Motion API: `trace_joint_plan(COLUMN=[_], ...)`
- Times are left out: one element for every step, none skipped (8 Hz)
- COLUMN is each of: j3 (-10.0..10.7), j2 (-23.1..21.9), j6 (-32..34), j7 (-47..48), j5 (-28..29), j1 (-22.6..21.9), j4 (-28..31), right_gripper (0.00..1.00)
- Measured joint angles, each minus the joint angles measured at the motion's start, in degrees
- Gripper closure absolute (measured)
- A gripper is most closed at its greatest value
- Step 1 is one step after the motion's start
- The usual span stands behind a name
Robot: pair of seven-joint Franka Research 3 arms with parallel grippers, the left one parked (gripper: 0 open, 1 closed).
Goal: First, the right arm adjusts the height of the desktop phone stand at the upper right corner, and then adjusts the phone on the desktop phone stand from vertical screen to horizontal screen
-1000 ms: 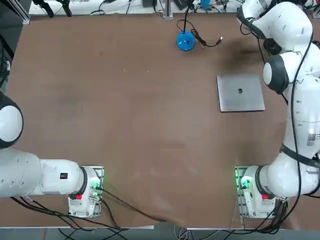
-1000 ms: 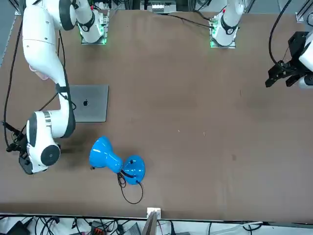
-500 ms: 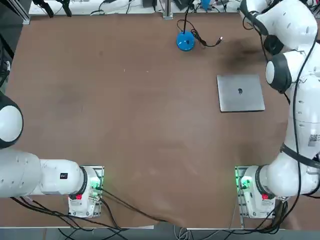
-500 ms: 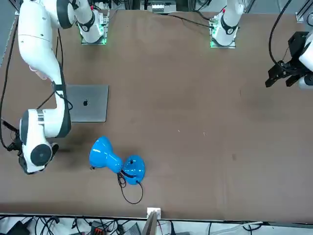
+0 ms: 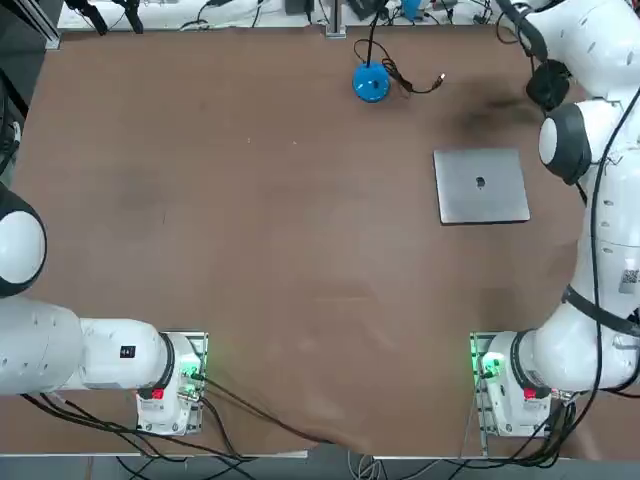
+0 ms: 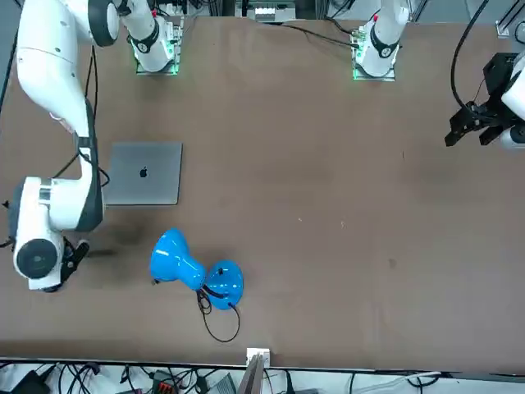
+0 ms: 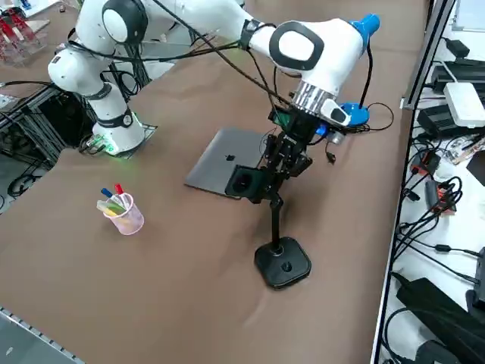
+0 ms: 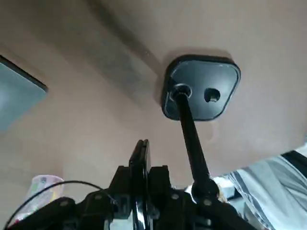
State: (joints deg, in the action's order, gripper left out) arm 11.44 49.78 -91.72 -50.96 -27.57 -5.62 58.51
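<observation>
The black desktop phone stand shows in the right side view, its square base (image 7: 283, 263) on the table near the right edge and a thin pole (image 7: 274, 220) rising from it. At the pole's top the black phone (image 7: 242, 182) sits in the clamp head. My right gripper (image 7: 279, 168) comes down from above and is shut on the phone. In the right wrist view the phone (image 8: 140, 155) stands edge-on at the gripper (image 8: 141, 175), with the pole (image 8: 192, 139) and base (image 8: 201, 88) beyond. In the top view the right arm (image 5: 590, 60) hides most of the stand.
A closed silver laptop (image 7: 223, 163) lies just behind the stand. A blue round-based stand (image 7: 352, 114) with a black cable stands farther back. A clear cup of pens (image 7: 121, 211) is near the table's side. The table edge (image 7: 398, 189) runs close by, with cables beyond.
The right arm's elbow has swung outward in both the top and front views. The gripper stays shut.
</observation>
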Motion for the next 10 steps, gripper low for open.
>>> trace_joint_plan(j3=[0.0, 0.0, 0.0, 0.0, 0.0, 0.0, 0.0, 0.0, 0.0, 0.0], j2=[-0.2, -0.4, -0.8, -1.2, -1.5, -1.7, -1.9, -2.2, -2.6, -3.1], j6=[0.0, -0.1, -0.2, -0.5, -0.6, -0.7, -1.0, -1.2, -1.3, -1.3], j7=[-0.4, -0.6, -0.7, -0.8, -1.0, -1.0, -1.0, -1.0, -1.0, -1.0], j5=[1.3, 2.7, 4.2, 5.7, 6.9, 7.6, 8.3, 8.9, 9.1, 9.4], j1=[0.5, 0.9, 1.3, 1.8, 2.2, 2.5, 2.6, 2.7, 2.8, 2.9], j4=[-0.2, -0.4, -0.5, -0.5, -0.5, -0.6, -0.6, -0.6, -0.6, -0.6], right_gripper=[0.82, 0.82, 0.82, 0.82, 0.82, 0.82, 0.82, 0.82, 0.82, 0.82])
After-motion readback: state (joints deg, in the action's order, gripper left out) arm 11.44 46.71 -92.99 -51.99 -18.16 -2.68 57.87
